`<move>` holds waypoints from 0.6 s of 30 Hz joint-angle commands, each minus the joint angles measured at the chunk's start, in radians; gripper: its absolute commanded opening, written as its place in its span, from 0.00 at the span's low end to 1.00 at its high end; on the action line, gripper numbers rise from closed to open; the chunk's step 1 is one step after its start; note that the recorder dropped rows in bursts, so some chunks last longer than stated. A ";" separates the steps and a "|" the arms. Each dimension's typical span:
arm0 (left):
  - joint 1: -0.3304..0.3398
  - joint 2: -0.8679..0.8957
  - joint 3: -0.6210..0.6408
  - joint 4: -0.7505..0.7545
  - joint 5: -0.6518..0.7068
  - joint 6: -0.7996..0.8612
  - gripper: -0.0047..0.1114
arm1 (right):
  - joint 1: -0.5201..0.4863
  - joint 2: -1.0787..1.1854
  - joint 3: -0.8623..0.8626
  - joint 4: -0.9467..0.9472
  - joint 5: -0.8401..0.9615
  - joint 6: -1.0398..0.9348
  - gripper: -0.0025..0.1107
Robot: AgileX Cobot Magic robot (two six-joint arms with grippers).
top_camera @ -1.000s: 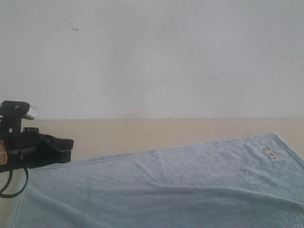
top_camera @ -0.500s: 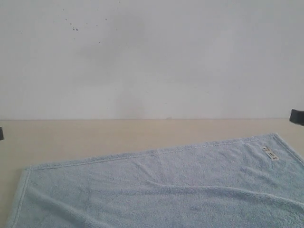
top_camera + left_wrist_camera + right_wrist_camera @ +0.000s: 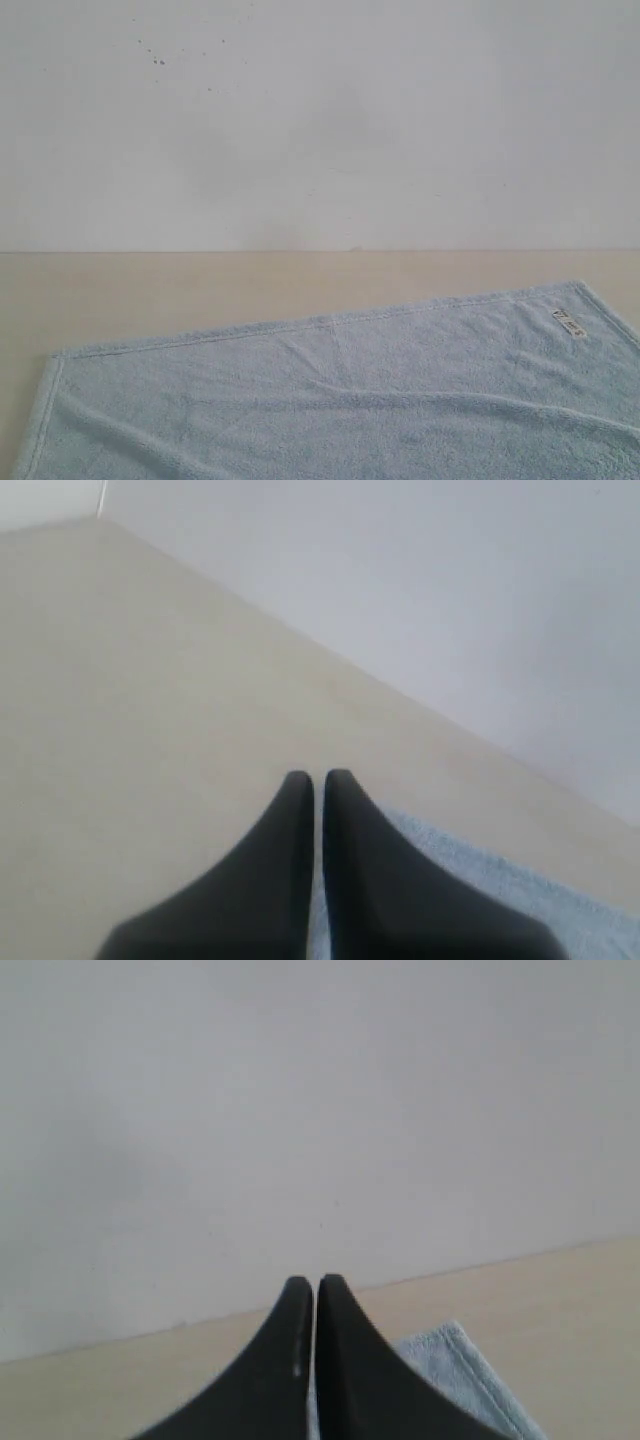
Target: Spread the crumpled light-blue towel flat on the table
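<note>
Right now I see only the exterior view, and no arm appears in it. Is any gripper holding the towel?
Observer: No. The left gripper is shut, with nothing in it.
Operator: And the other one?
Observer: The right gripper is shut as well and empty. It points toward the wall.
Operator: Is either of them close to the cloth?
Observer: The right wrist view shows one corner of the towel lying on the table, partly hidden by that gripper.
</note>
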 commanded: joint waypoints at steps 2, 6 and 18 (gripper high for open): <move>-0.025 -0.195 0.008 0.069 0.009 0.010 0.07 | 0.051 -0.291 0.007 -0.007 0.196 -0.107 0.03; -0.072 -0.287 0.008 0.148 0.004 0.006 0.07 | 0.115 -0.530 0.007 -0.023 0.339 -0.264 0.03; -0.092 -0.508 0.004 0.190 0.045 -0.026 0.07 | 0.180 -0.763 0.003 -0.007 0.617 -0.365 0.03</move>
